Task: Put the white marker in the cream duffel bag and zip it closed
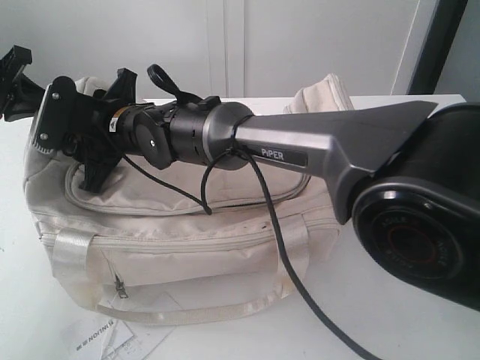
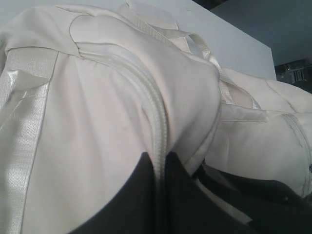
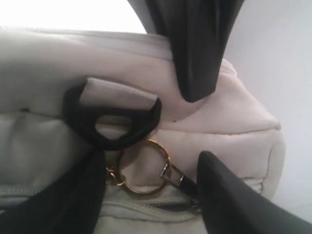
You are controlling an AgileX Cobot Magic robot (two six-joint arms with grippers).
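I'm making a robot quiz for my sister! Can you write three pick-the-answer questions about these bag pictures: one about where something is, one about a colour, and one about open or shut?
1. Where on the cream duffel bag is the right gripper?
A. at its left end in the exterior view
B. at its right end
C. under it

2. What colour is the ring by the zip?
A. red
B. gold
C. blue

3. How is the right gripper?
A. shut on the ring
B. shut on a strap
C. open

Answers:
1 A: the arm reaches across the bag to that end.
2 B: it shines gold in the right wrist view.
3 C: its fingers stand apart and hold nothing.
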